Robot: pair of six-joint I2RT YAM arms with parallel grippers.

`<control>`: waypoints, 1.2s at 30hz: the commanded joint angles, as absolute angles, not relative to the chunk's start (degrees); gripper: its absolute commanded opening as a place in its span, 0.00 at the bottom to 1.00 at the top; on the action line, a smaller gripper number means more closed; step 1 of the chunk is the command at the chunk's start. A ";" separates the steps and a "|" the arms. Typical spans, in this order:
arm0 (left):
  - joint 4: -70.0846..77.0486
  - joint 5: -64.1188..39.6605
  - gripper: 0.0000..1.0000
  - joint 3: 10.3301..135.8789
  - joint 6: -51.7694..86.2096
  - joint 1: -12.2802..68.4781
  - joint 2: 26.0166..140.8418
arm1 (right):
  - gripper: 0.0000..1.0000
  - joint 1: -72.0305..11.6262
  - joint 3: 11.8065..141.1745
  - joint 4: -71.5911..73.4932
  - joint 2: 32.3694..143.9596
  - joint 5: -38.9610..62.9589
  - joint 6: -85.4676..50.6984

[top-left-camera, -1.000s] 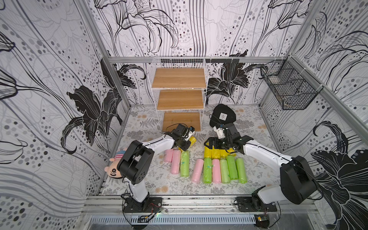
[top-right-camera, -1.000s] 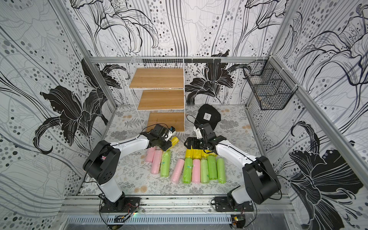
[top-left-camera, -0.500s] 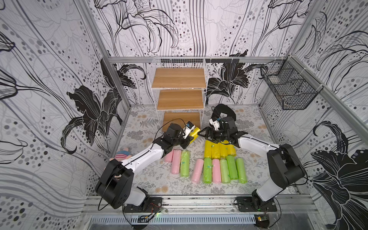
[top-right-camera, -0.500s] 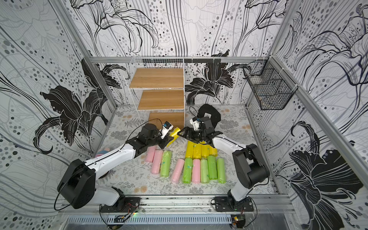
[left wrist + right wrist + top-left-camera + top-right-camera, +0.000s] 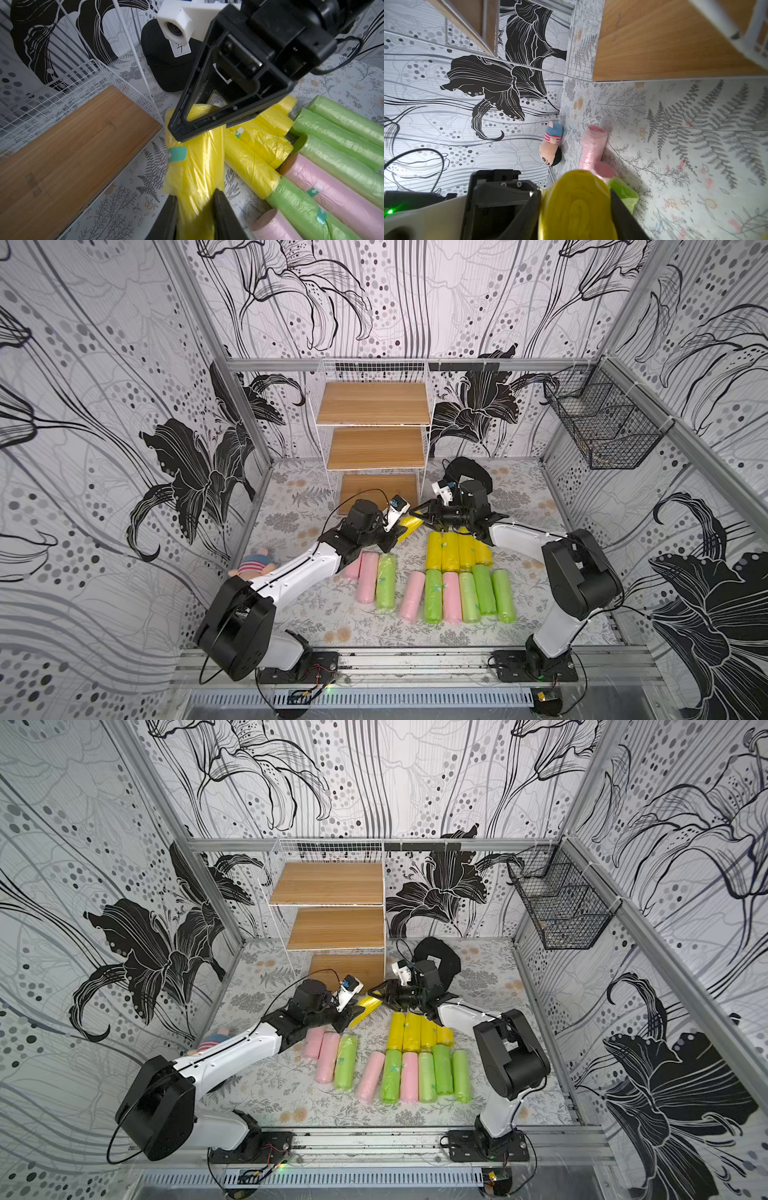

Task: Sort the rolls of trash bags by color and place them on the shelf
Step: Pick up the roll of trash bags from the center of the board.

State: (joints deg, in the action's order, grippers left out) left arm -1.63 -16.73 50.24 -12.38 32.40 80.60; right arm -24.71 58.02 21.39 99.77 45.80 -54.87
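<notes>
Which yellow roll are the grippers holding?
The yellow roll nearest the shelf, gripped by left gripper and right gripper; the other four yellow rolls lie side by side.

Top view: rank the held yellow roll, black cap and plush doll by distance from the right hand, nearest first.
1. Yellow roll: gripped in the right hand.
2. Black cap: just behind, beside the shelf.
3. Plush doll: far off, on the left side.
</notes>
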 commanded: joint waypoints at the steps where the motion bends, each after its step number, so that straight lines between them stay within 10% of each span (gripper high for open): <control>1: 3.07 -15.90 0.27 49.95 -12.96 32.69 79.01 | 0.39 -24.84 57.35 24.53 98.82 46.70 -57.29; 12: 8.70 -12.79 0.77 46.69 -3.03 32.13 74.04 | 0.31 -23.32 55.48 25.48 93.74 42.55 -63.27; 24: 25.27 -28.30 0.88 40.73 48.74 22.04 68.50 | 0.30 -21.48 56.15 27.29 84.97 40.74 -68.20; 36: 34.71 -37.21 0.90 43.03 60.01 23.41 77.20 | 0.28 -22.28 57.01 32.04 84.67 40.95 -73.12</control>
